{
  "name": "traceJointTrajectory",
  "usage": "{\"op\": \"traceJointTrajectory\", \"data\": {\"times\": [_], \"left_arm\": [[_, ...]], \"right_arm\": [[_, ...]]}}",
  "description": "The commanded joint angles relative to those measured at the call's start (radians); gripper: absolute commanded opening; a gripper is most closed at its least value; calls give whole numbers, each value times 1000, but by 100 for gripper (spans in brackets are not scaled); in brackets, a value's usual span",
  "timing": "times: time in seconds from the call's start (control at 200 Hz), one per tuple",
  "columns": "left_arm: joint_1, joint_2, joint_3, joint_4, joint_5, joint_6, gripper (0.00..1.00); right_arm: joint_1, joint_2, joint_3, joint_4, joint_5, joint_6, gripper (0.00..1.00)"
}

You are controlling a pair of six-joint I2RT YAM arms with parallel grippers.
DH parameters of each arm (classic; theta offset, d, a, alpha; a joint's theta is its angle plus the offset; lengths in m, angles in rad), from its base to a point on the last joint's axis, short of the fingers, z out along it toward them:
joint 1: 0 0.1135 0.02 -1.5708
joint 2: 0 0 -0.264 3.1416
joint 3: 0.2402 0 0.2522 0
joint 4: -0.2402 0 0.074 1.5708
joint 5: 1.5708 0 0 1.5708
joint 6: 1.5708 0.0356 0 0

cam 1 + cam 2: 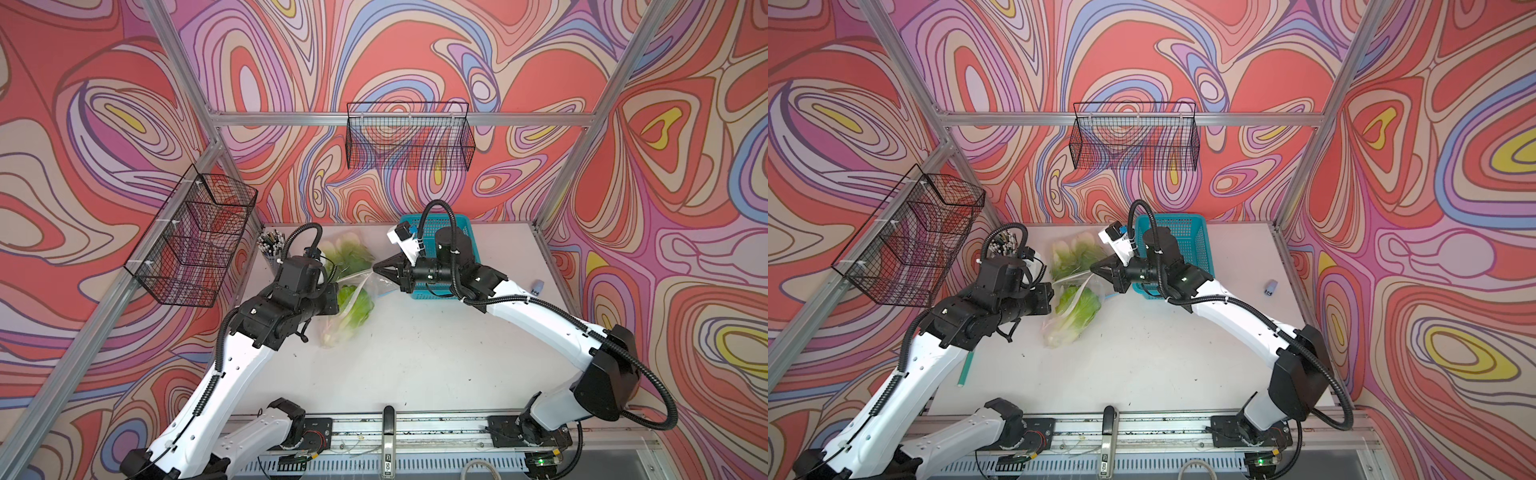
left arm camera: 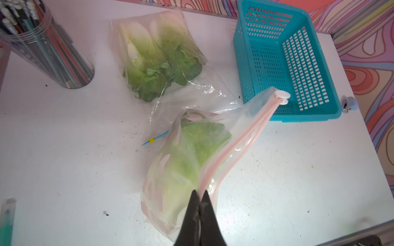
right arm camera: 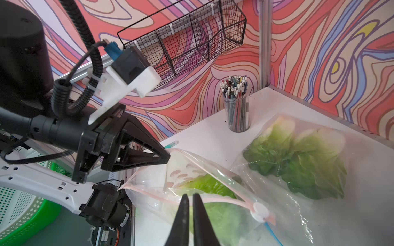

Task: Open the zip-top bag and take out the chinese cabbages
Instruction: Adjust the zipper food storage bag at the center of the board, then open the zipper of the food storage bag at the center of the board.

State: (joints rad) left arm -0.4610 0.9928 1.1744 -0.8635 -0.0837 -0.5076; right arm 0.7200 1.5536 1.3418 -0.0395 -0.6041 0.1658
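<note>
Left wrist view: left fingers [image 2: 191,213] clamped on zip-top bag's [image 2: 243,121] pink zip end, right fingers [image 3: 183,213] closed near zip, hold unclear; chinese cabbage [image 2: 191,153] inside bag on table [image 2: 277,181]; slick film may slip under pull.
</note>
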Motion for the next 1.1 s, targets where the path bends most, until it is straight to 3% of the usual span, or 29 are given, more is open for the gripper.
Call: {"op": "traceJointTrajectory", "data": {"times": [0.0, 0.185, 0.626, 0.821, 1.097], "left_arm": [[-61, -38, -65, 92, -187, -235, 0], [-174, -39, -107, 128, -367, -335, 0], [-222, -6, -202, 229, -390, -427, 0], [-223, -8, -231, 253, -376, -448, 0], [-229, 3, -247, 283, -352, -462, 0]], "right_arm": [[22, 47, -24, 25, 27, 92, 11], [65, 116, -38, 11, 74, 145, 28], [82, 255, -69, 63, 105, 251, 52], [84, 317, -34, 49, 121, 249, 53], [82, 388, 37, 38, 100, 232, 46]]}}
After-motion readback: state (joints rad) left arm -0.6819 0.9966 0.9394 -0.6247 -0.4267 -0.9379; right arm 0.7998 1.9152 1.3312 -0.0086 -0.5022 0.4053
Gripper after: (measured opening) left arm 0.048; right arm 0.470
